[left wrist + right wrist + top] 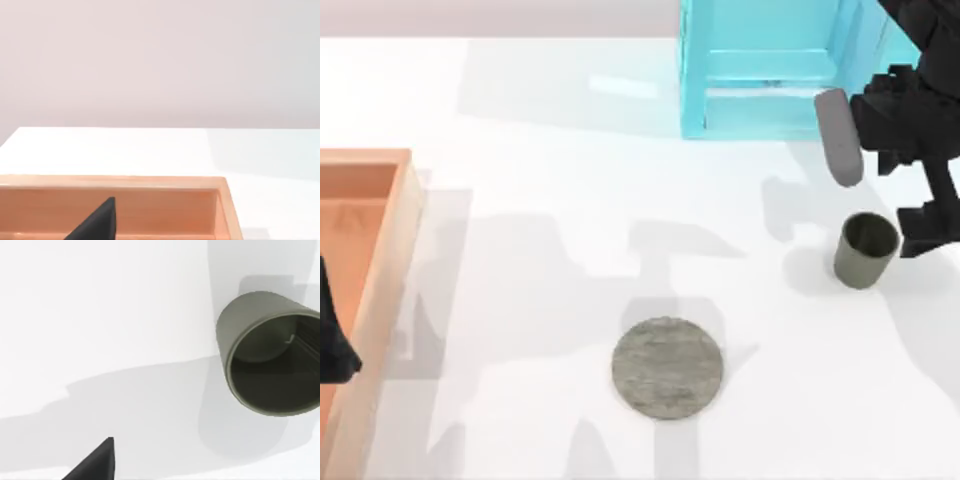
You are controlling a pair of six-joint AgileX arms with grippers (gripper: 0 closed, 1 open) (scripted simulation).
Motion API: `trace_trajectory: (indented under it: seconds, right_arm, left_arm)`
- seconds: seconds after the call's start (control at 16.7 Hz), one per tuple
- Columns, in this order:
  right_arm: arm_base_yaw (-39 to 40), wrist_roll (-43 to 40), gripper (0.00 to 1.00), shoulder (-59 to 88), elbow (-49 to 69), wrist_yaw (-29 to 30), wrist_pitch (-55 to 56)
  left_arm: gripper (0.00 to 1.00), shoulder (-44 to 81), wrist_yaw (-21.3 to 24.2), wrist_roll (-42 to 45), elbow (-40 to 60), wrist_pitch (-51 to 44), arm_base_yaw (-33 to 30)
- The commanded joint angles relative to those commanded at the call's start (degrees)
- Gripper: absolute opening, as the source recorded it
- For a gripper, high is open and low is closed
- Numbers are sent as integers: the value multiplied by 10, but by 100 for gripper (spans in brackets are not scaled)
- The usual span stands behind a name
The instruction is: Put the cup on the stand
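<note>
Right tool [920,225] sits at the table's right edge, just beside the cup [866,250] on the cup's right. Black finger structure reaches down past the cup's rim level; whether it touches the cup wall I can't tell. Fingers apart or together: can't tell from these views. One dark fingertip [92,462] pokes into the right wrist view, well clear of the cup [270,352] there.

Right arm comes in from the top right corner, black links stacked above the tool, a grey rounded link [839,137] angled down toward the cup.

Cup is upright on the table [570,150], olive-grey, dark inside, open end up. It stands on bare table, not on the stand.

Stand [668,367] is a flat grey stone-textured disc, lying flat near the front centre, well apart from the cup, to the cup's left and nearer the front edge.

Left tool [335,340] is parked at the far left, over the orange tray [405,220]. State: can't tell. Left wrist view shows one dark fingertip [97,225] above the tray's [150,182] interior.

Table is plain white with soft arm shadows. Cyan cabinet [770,70] stands at the back, right of centre. Behind the table, a plain pale wall [160,60].
</note>
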Motion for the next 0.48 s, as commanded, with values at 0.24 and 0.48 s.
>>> trace_trajectory:
  seconds: [0.24, 0.48]
  right_arm:
    - [3, 1, 100, -2, -3, -1, 3]
    - [2, 3, 100, 13, -56, 0, 68]
  left_arm:
    - [100, 0, 0, 0, 0, 0, 0]
    - [100, 0, 0, 0, 0, 0, 0]
